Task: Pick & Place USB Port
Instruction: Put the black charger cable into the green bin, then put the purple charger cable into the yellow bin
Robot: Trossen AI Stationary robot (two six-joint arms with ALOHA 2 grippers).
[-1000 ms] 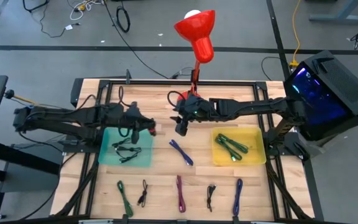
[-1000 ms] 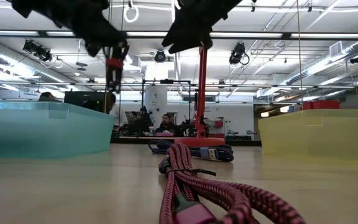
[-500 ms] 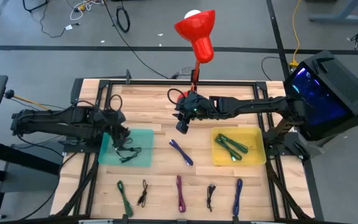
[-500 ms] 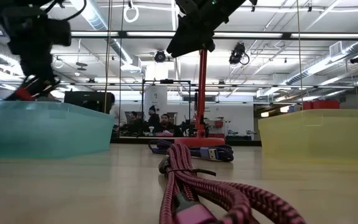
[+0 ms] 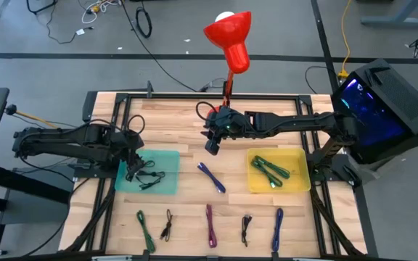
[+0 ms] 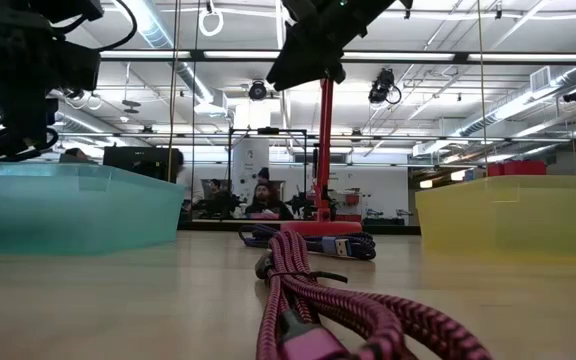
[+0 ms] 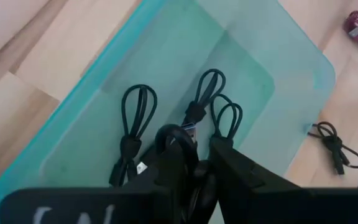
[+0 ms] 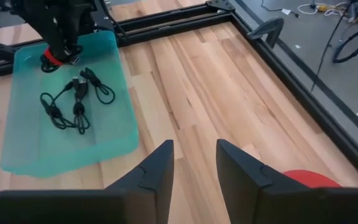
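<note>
A teal tray (image 5: 167,185) at the table's left holds a few coiled black USB cables (image 7: 135,118). My left gripper (image 7: 197,149) hangs over the tray's left part (image 5: 131,170), pointing steeply down, shut on another black cable (image 7: 169,134). My right gripper (image 5: 211,148) stands open high above the table's far middle, with nothing between its fingers (image 8: 157,165). A blue cable (image 5: 211,176) lies on the wood between the two trays. My left gripper pinches a coiled black cable between its two fingers, which slant down from above. Only the coil's loop (image 7: 166,135) and a connector (image 7: 189,128) show past the fingertips. The fingers hide the rest, and whether the cable reaches the tray floor I cannot tell.
A yellow tray (image 5: 296,185) with green cables stands at the right. Along the near edge lie green (image 5: 144,228), black (image 5: 167,225), magenta (image 5: 210,226), black (image 5: 246,229) and blue (image 5: 277,229) cables. A red lamp (image 5: 231,40) stands at the far edge.
My left gripper has gone from the tray's far right corner toward the table's left edge and down, turning as it went. It now hangs low over the tray's left part. My right arm has kept still.
</note>
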